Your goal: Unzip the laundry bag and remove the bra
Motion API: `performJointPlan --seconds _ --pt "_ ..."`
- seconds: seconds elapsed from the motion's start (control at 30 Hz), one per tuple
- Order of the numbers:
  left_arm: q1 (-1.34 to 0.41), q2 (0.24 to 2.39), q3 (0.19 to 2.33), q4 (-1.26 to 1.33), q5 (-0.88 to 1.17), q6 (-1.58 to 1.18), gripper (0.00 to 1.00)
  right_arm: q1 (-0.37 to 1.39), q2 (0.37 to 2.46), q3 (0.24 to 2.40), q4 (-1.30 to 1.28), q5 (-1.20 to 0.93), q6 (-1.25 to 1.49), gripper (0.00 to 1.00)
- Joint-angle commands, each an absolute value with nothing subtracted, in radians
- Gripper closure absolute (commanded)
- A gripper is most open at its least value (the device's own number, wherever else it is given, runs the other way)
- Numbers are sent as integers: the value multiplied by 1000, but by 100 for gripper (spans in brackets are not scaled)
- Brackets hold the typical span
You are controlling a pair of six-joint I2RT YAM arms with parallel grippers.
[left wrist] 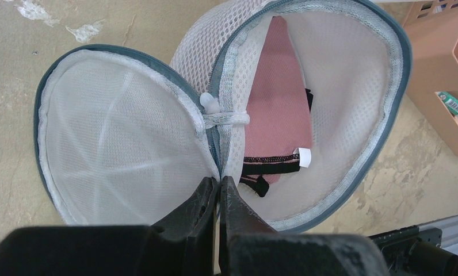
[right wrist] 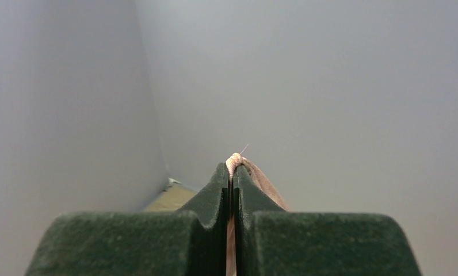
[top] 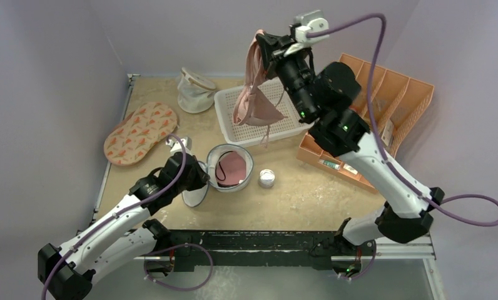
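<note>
The laundry bag [top: 249, 164] sits unzipped on the table, its round lid [top: 195, 195] folded out to the left. My left gripper [top: 203, 177] is shut on the bag's mesh at the hinge between lid [left wrist: 117, 132] and body [left wrist: 353, 86], seen close in the left wrist view [left wrist: 220, 179]. A pink garment with black trim [left wrist: 278, 109] lies inside the bag. The pink bra [top: 256, 103] hangs in the air over the white basket, with my right gripper [top: 259, 39] shut on its top. In the right wrist view a fold of the bra [right wrist: 235, 157] shows at the gripper's [right wrist: 233, 167] tips.
A white slotted basket [top: 224, 122] stands behind the bag. An orange organiser [top: 384, 94] fills the right side. A flat oval pad with orange pattern [top: 140, 132] lies at left, a mesh pouch with tan rim [top: 195, 89] at the back, a small round jar [top: 267, 179] beside the bag.
</note>
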State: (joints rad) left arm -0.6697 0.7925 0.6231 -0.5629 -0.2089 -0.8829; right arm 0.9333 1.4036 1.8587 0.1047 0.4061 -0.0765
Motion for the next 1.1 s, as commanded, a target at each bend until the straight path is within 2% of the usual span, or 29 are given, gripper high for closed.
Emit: performJointPlan --seconds 0.0,0.2,0.5,0.87,1.07 --pt "-669 763 618 -517 -194 -891 100 798 1478 1921 134 383 -57 100" --pt "-669 741 614 -515 -186 -889 100 673 1562 1921 129 294 30 100" --pt "-669 738 620 -519 -183 -882 100 546 1635 1787 142 157 170 100" --pt "-669 763 634 -526 -192 -875 100 481 1799 1710 39 -20 246 100" --pt "-669 795 650 -539 -201 -873 100 454 1896 1742 -76 -82 264 100"
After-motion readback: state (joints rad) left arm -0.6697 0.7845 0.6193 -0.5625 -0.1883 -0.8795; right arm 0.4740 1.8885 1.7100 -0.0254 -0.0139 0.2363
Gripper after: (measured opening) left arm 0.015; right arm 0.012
